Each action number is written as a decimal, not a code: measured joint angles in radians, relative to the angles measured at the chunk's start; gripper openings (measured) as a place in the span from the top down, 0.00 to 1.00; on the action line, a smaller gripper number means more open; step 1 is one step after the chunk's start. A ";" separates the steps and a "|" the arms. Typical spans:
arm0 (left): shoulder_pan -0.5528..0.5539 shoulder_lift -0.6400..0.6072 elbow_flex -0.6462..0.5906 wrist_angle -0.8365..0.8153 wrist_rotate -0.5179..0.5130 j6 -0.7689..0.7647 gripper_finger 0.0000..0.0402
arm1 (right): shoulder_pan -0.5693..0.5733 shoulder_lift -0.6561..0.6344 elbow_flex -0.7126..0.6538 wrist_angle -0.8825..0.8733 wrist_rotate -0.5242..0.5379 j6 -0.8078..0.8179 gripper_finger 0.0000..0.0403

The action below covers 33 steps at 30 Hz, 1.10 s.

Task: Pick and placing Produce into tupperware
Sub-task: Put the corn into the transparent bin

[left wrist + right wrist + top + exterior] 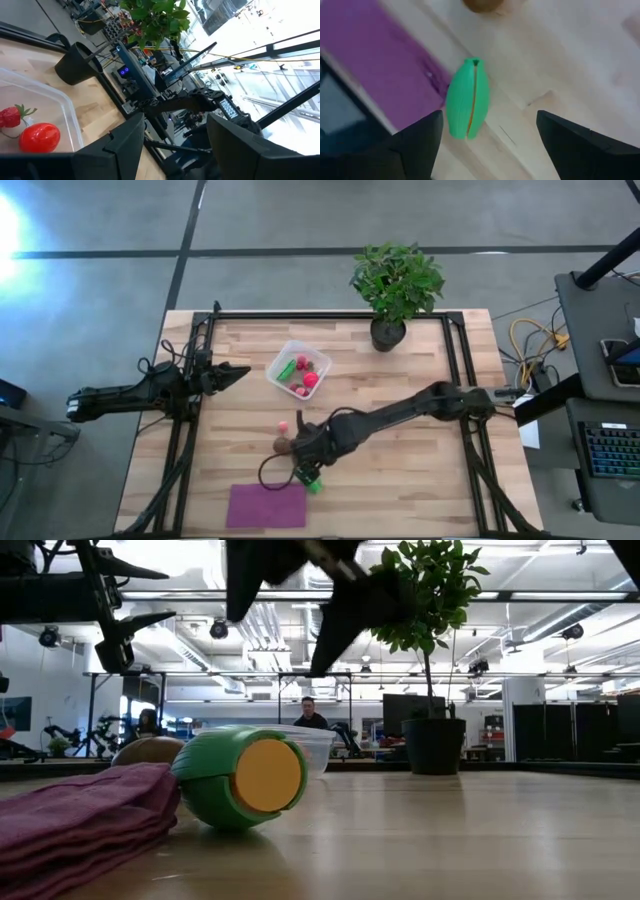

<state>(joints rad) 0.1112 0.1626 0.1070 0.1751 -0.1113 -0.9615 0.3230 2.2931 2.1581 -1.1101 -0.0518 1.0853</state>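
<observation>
My right gripper (489,122) is open and hangs just above a bright green elongated piece (467,97), its fingers standing on either side without touching. That piece (313,481) lies on its side on the table by the purple cloth (266,505). A brown oval (284,445) and a tiny pink bit (283,426) rest on the wood nearby. The clear tupperware (298,370) holds a green piece, a red ball (39,137) and small red bits. My left gripper (240,371) waits open, left of the tub.
A potted plant (392,285) stands at the far edge, right of the tub. The purple cloth (80,815) lies folded at the near edge, touching the green piece (240,775). Black frame rails (185,430) run along the table's left and right sides. A person shows in the room beyond.
</observation>
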 joint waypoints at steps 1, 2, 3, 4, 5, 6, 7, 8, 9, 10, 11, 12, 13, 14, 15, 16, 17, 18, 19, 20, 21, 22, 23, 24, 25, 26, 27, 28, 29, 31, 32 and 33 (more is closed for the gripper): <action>0.000 -0.001 0.000 0.000 0.000 0.000 0.50 | 0.001 0.011 -0.009 0.011 -0.001 0.038 0.23; 0.000 -0.001 0.000 0.001 0.000 0.000 0.50 | 0.004 0.018 -0.017 0.022 -0.004 0.068 0.23; 0.000 -0.001 0.000 0.001 0.000 0.000 0.50 | 0.006 0.027 -0.026 0.037 -0.004 0.096 0.24; 0.000 -0.001 0.000 0.000 0.000 0.000 0.50 | 0.008 0.034 -0.034 0.054 -0.005 0.124 0.24; 0.000 0.000 0.000 0.000 0.000 0.000 0.50 | 0.011 0.037 -0.038 0.065 -0.008 0.146 0.24; 0.000 0.000 0.000 0.000 0.000 0.000 0.50 | 0.013 0.044 -0.040 0.073 -0.008 0.164 0.24; 0.000 0.000 0.000 0.001 -0.001 0.000 0.50 | 0.015 0.046 -0.040 0.080 -0.008 0.179 0.24; 0.000 0.000 0.000 0.001 0.000 0.000 0.50 | 0.017 0.048 -0.041 0.082 -0.008 0.191 0.24; 0.000 0.000 0.000 0.000 0.000 0.000 0.50 | 0.018 0.055 -0.041 0.084 -0.008 0.199 0.24; 0.000 0.000 0.000 0.000 0.000 0.000 0.50 | 0.019 0.059 -0.041 0.093 -0.008 0.203 0.24; 0.000 -0.001 0.000 0.000 0.000 0.000 0.50 | 0.020 0.065 -0.042 0.103 -0.012 0.204 0.24; 0.000 -0.001 0.000 0.001 -0.001 0.000 0.50 | 0.023 0.071 -0.042 0.113 -0.023 0.203 0.24; 0.000 0.000 0.000 0.001 0.000 0.000 0.50 | 0.023 0.077 -0.042 0.127 -0.037 0.199 0.24; 0.000 0.000 0.000 0.000 0.000 0.000 0.50 | 0.024 0.082 -0.042 0.141 -0.046 0.197 0.24; 0.000 0.001 0.000 0.000 0.000 0.000 0.50 | 0.026 0.089 -0.042 0.153 -0.052 0.191 0.24; 0.000 0.001 0.000 0.001 0.000 0.000 0.50 | 0.028 0.094 -0.042 0.164 -0.053 0.185 0.24; 0.000 0.001 0.000 0.000 0.000 0.000 0.50 | 0.030 0.099 -0.042 0.169 -0.053 0.181 0.25; 0.000 0.000 0.000 0.000 0.000 0.000 0.50 | 0.031 0.108 -0.042 0.173 -0.053 0.181 0.25; 0.000 0.000 0.000 0.001 0.000 0.000 0.50 | 0.032 0.114 -0.042 0.176 -0.053 0.181 0.25; 0.000 0.000 0.000 0.001 0.000 0.000 0.50 | 0.032 0.119 -0.044 0.175 -0.054 0.181 0.25; 0.000 0.000 0.000 0.001 0.000 0.000 0.50 | 0.033 0.126 -0.044 0.174 -0.053 0.181 0.25; 0.000 0.000 0.000 0.001 0.000 0.000 0.50 | 0.033 0.130 -0.044 0.175 -0.053 0.181 0.25; 0.000 0.000 0.000 0.000 0.000 0.000 0.50 | 0.033 0.135 -0.044 0.174 -0.052 0.178 0.25; 0.000 0.000 0.000 0.000 0.000 0.000 0.50 | 0.032 0.142 -0.044 0.176 -0.050 0.173 0.25; 0.000 0.001 0.000 0.001 0.000 0.000 0.50 | 0.032 0.145 -0.044 0.176 -0.049 0.173 0.25; 0.000 0.000 0.000 0.000 0.000 0.000 0.50 | 0.032 0.153 -0.044 0.176 -0.049 0.173 0.25; 0.000 -0.001 0.000 0.000 0.000 0.000 0.50 | 0.032 0.160 -0.044 0.182 -0.049 0.174 0.25; 0.000 -0.001 0.000 0.001 0.000 0.000 0.50 | 0.032 0.162 -0.044 0.183 -0.049 0.175 0.25; 0.000 -0.001 0.000 0.001 0.000 0.000 0.50 | 0.032 0.162 -0.044 0.190 -0.051 0.175 0.25; 0.000 -0.001 0.000 0.001 0.000 0.000 0.50 | 0.032 0.164 -0.043 0.208 -0.050 0.174 0.25; 0.000 -0.001 0.000 0.001 0.000 0.000 0.50 | 0.032 0.165 -0.044 0.209 -0.048 0.173 0.25; 0.000 0.000 0.000 0.001 0.000 0.000 0.50 | 0.032 0.165 -0.045 0.212 -0.041 0.174 0.25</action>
<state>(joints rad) 0.1112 0.1623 0.1070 0.1758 -0.1112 -0.9615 0.3553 2.4580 2.1136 -0.8982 -0.0928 1.2591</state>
